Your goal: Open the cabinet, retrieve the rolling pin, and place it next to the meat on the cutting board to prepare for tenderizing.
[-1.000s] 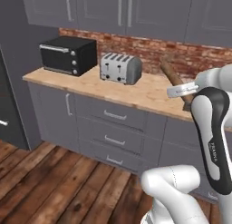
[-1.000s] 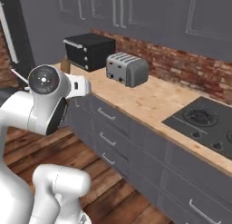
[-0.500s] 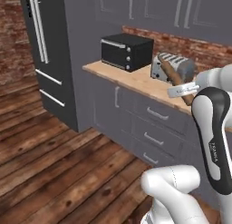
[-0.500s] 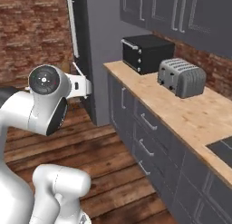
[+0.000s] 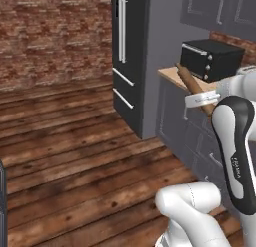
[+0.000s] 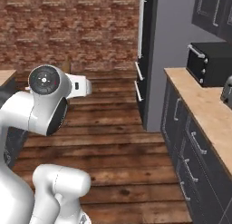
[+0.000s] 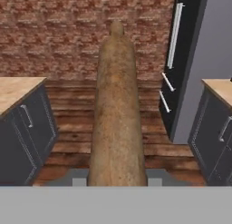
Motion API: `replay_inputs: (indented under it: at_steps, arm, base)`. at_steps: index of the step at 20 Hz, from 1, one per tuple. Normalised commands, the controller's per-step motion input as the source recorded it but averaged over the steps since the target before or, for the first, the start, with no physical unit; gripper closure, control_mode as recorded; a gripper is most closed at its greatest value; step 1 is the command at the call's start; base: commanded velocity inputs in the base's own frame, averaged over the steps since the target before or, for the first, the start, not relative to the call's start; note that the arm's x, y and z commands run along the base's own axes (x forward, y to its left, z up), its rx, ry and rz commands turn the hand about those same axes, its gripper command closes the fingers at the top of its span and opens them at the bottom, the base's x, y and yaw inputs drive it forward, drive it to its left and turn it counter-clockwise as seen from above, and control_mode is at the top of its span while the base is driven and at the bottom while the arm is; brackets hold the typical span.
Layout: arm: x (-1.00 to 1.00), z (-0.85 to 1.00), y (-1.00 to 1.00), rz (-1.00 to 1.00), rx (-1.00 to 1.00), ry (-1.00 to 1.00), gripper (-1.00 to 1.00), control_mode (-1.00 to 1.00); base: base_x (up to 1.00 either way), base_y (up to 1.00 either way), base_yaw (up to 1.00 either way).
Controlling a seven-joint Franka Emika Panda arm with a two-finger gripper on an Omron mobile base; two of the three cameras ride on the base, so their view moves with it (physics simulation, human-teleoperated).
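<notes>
My gripper (image 5: 201, 99) is shut on the rolling pin (image 5: 191, 84), a long brown wooden cylinder that slants up and to the left from the hand. In the hand view the rolling pin (image 7: 117, 114) runs straight away from the camera, its far knob against the brick wall, and my gripper (image 7: 117, 178) clamps its near end. The white hand (image 6: 79, 86) sticks out beside the big round joint in the right base view. Grey upper cabinets (image 5: 220, 10) hang at the top right. The meat and the cutting board are out of view.
A tall black fridge (image 5: 127, 56) stands left of a wooden counter (image 5: 182, 77) with a black oven (image 5: 212, 58). Grey drawer fronts (image 6: 190, 141) run under that counter. Another counter (image 7: 16, 89) stands left in the hand view. Wood floor (image 5: 70, 141) stretches to a brick wall.
The whole picture has swung: the base has turned left, so the toaster and counter slid right and the fridge, floor and brick wall came in. The rolling pin stays gripped.
</notes>
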Motion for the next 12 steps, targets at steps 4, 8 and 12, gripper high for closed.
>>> replay_inputs:
  at_steps: [4,8,12]
  arm:
    - [0.00,0.00,0.00,0.00,0.00,0.00,1.00,1.00]
    - [0.00,0.00,0.00,0.00,0.00,0.00,1.00,1.00]
    - [0.00,0.00,0.00,0.00,0.00,0.00,1.00,1.00]
  base:
    - [0.02,0.27,0.62]
    - [0.02,0.25,0.62]
    - [0.02,0.19,0.63]
